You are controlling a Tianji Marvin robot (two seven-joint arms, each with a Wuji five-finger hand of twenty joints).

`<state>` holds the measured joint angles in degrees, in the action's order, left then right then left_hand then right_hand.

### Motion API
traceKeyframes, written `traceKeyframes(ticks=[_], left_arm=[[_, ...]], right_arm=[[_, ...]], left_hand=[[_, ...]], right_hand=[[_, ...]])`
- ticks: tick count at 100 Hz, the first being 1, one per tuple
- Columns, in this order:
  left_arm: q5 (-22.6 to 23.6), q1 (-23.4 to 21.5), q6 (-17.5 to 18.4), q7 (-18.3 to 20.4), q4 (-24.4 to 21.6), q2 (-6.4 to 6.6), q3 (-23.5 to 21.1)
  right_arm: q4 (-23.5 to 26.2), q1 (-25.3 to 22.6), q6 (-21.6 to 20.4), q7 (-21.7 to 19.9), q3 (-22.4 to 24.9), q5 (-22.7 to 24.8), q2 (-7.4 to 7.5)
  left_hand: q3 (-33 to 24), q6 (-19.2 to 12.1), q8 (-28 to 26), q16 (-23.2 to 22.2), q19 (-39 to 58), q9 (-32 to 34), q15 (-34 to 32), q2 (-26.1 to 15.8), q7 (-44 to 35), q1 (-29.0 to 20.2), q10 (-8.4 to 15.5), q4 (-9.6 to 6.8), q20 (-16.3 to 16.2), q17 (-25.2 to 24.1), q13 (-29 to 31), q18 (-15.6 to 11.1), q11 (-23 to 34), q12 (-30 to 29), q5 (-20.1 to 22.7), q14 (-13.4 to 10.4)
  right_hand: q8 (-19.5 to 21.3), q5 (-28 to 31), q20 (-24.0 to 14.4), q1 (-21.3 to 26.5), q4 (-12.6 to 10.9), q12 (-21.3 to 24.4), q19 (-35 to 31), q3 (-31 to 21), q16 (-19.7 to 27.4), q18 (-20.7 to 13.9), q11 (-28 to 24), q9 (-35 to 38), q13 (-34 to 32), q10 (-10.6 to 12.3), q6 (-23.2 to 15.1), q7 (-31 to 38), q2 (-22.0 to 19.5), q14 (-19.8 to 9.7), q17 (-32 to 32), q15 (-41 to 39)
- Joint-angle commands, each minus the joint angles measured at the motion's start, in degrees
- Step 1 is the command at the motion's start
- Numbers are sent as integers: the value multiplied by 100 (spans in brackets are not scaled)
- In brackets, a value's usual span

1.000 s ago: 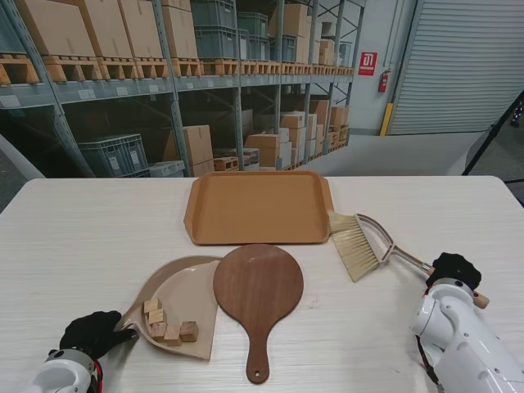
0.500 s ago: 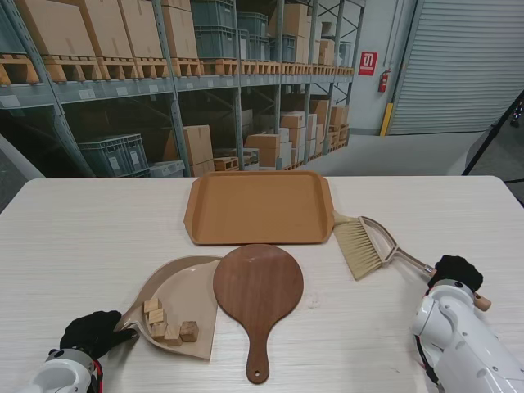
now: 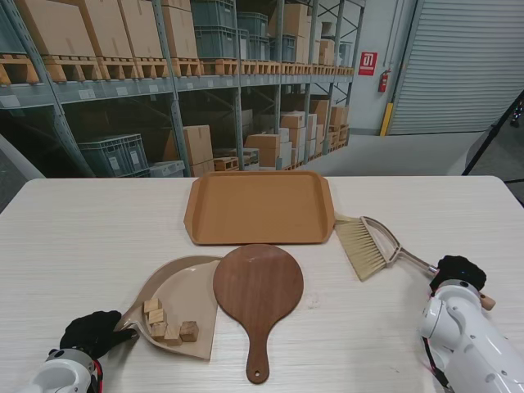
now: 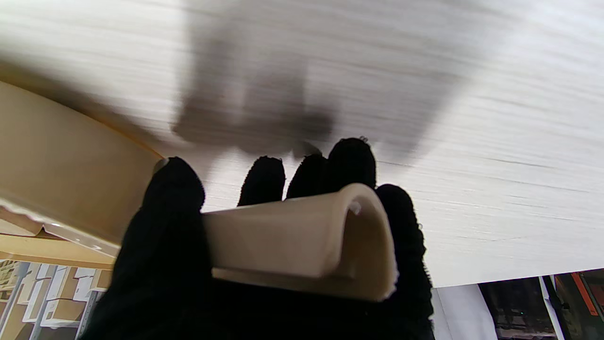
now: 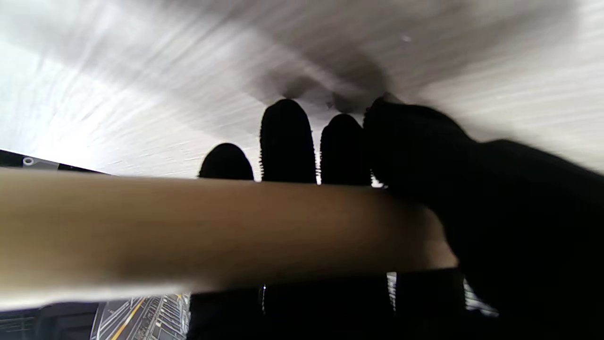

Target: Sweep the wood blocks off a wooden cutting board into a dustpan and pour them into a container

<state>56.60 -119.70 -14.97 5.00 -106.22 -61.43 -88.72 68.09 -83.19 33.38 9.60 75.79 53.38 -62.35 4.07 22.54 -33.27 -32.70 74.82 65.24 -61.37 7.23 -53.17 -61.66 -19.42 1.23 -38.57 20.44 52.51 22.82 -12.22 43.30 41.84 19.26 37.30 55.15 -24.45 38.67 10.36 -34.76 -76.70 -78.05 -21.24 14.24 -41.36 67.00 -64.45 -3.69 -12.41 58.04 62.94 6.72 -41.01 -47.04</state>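
Wood blocks (image 3: 168, 321): a small cluster, six or so, sitting inside the dustpan (image 3: 192, 288), toward its handle end; none visible on the wooden cutting board (image 3: 259, 286), whose round face looks bare. Dustpan lies flat on the table (image 3: 74, 237) with its open lip just beside, possibly touching, the board's left edge. Left hand (image 3: 94, 332) is wrapped around the dustpan handle (image 4: 302, 236); the wrist view shows the thumb on one side and the fingers (image 4: 351, 160) curled behind it, a full grip. Right hand (image 3: 458, 270) is opening, letting go of the brush (image 3: 368, 246) handle (image 5: 188, 231); bristles rest on the table to the right of the board, near the tray's right front corner. Container appears to be the brown tray (image 3: 205, 225), farther from me than the board, apparently holding nothing. Judgement: sweeping done, pour is next. To do it well: lift the dustpan with the lip slightly raised so the blocks stay at the back wall; carry it over the tray's middle, not its rim; then tip the lip down slowly and low, since loose cubes may bounce or roll over the shallow rim. Keep the brush parked well apart from the pour path. Risk: the handle twisting in the grip mid-tilt.
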Motion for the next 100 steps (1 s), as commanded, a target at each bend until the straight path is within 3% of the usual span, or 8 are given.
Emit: traceKeyframes(ticks=[1, 12, 37, 57, 72, 100], left_arm=[[-7, -35, -2, 129, 14, -16, 29], [-8, -40, -7, 126, 13, -17, 26], [-9, -47, -7, 122, 12, -18, 22], [-9, -47, -6, 122, 12, -18, 21], [-12, -46, 0, 122, 13, -18, 17], [-15, -49, 2, 134, 4, -17, 7]], right_arm=[[-36, -124, -79, -150, -19, 42, 9], [-9, -149, -163, -221, 3, 129, 38], [40, -197, -352, -290, 48, 320, 85], [68, -231, -435, -292, 81, 432, 106], [88, -260, -514, -261, 110, 531, 119], [453, -477, -827, -252, 350, 742, 134]], left_hand=[[-357, -319, -47, -32, 106, -90, -26, -717, -223, -751, 1612, -30, -125, -101, -11, -201, 8242, -86, 145, -1142], [-357, -319, -46, -32, 104, -94, -24, -715, -223, -752, 1612, -30, -124, -105, -16, -201, 8240, -87, 145, -1139], [-358, -315, -45, -33, 99, -96, -18, -722, -222, -753, 1607, -30, -124, -112, -19, -200, 8237, -86, 147, -1139], [-358, -319, -44, -35, 99, -96, -17, -718, -220, -756, 1607, -30, -124, -112, -21, -198, 8237, -86, 146, -1136], [-360, -317, -43, -35, 99, -100, -14, -718, -217, -761, 1604, -31, -125, -112, -23, -198, 8234, -87, 141, -1136], [-357, -315, -42, -38, 98, -100, -12, -722, -218, -753, 1604, -30, -124, -113, -27, -203, 8233, -86, 144, -1138]], right_hand=[[-631, -416, -248, -278, 241, 266, 189, -998, -129, 65, 363, -455, 255, 40, 140, -556, -94, -47, 220, 291], [-763, -606, -326, -506, 33, 405, 410, -669, -215, 81, 379, -801, 570, 29, 195, -695, -407, -141, 458, 503], [-808, -942, -384, -959, -111, 751, 823, -13, -203, 128, 411, -1529, 1204, -8, 313, -1065, -771, -138, 966, 915], [-684, -1073, -394, -1230, -342, 914, 1125, 334, -143, 182, 495, -1935, 1636, -35, 439, -1359, -1096, -117, 1327, 1154], [-355, -1176, -436, -1465, -702, 995, 1346, 636, -122, 203, 495, -2288, 2011, -60, 587, -1721, -1471, -91, 1601, 1247], [-212, -1328, -428, -1609, -736, 1067, 1518, 936, -76, 235, 547, -2520, 2252, -90, 639, -1928, -1607, -70, 1791, 1350]])
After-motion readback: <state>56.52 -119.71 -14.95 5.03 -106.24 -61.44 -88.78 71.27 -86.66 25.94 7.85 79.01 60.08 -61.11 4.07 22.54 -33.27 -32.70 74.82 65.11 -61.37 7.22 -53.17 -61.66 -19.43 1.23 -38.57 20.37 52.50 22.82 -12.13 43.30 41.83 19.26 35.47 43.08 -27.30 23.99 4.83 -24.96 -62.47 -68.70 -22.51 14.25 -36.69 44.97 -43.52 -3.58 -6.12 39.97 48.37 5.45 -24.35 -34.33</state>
